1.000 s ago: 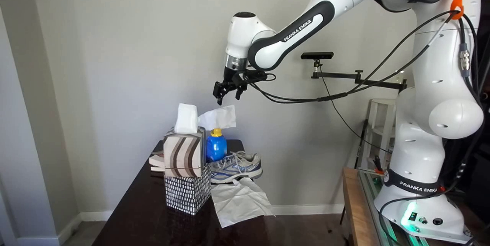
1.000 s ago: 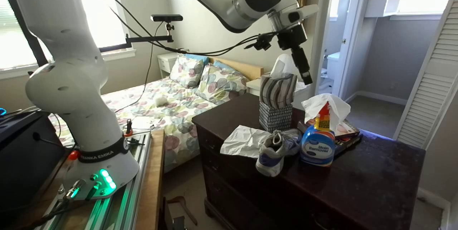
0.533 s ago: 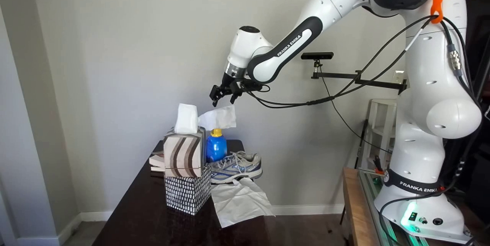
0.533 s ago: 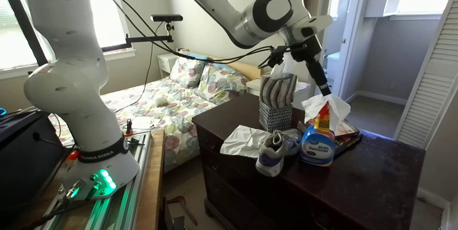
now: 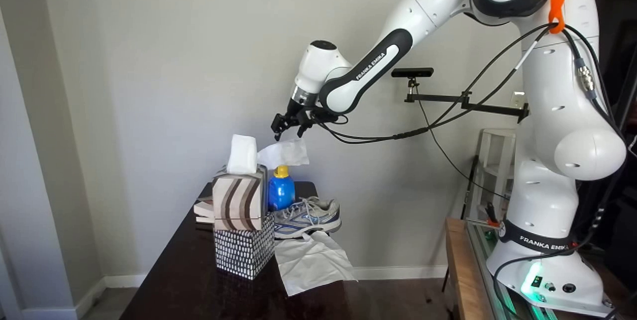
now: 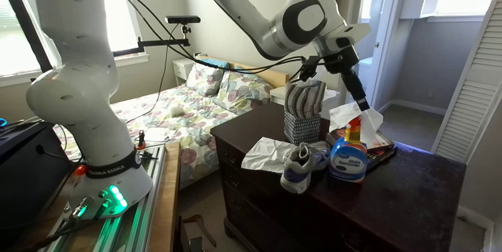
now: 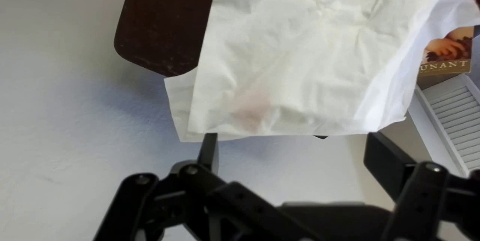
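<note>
While my tool [image 7: 291, 143] hangs with its fingers spread wide, their tips sit right at the edge of a creased white sheet [image 7: 307, 46], so close that I cannot tell from my feeds whether they touch it. That sheet is draped over the top of a blue stain remover bottle [image 6: 348, 162], its edges drooping past the red spray head [image 6: 355, 122], and the bottle stands upright on a dark dresser [image 6: 408, 201]. Just behind the bottle I see stacked books [image 6: 382, 142] in an exterior view, and the wrist view gives me a sliver of book cover [image 7: 446, 51] with the letters UNANT beyond the sheet. Beside the bottle sits a grey running shoe [image 6: 297, 169] with blue trim, and next to the shoe a crumpled paper [image 6: 266, 154] lies spread out on the dresser. In both exterior views a striped tissue box [image 5: 238, 202] rests on a black-and-white patterned box [image 5: 244, 250], and white tissue [image 5: 243, 155] pokes up from the upper one. My arm [image 5: 368, 58] reaches across, its outer end tilted above the sheet. Farther back I can make out a leaf-patterned bed [image 6: 204, 116] and a black camera [image 6: 183, 19] on a bracket [image 6: 164, 42].
</note>
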Controlling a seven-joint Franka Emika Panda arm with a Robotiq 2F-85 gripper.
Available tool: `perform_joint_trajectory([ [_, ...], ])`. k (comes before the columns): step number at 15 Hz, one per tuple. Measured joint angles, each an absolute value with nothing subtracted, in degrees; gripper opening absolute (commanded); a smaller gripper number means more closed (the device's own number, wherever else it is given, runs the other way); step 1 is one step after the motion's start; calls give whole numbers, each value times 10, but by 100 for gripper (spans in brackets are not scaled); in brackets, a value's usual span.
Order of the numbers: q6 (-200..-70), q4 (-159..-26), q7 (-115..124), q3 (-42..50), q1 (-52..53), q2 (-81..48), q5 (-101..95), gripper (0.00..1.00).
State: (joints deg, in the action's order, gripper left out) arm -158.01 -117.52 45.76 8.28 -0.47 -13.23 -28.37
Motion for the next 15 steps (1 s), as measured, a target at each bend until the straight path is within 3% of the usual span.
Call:
perform_joint_trajectory([
  [1,-1580,-1175,458,83,-5,-133,-284,100],
  [3,-1580,-1175,458,83,-5,-133,-284,75],
  [6,-1580,-1175,457,88,-1,-134,-282,51],
  [13,-1580,-1171,457,99,8,-134,-282,32],
  [15,-1580,-1170,457,99,8,-134,-282,34],
])
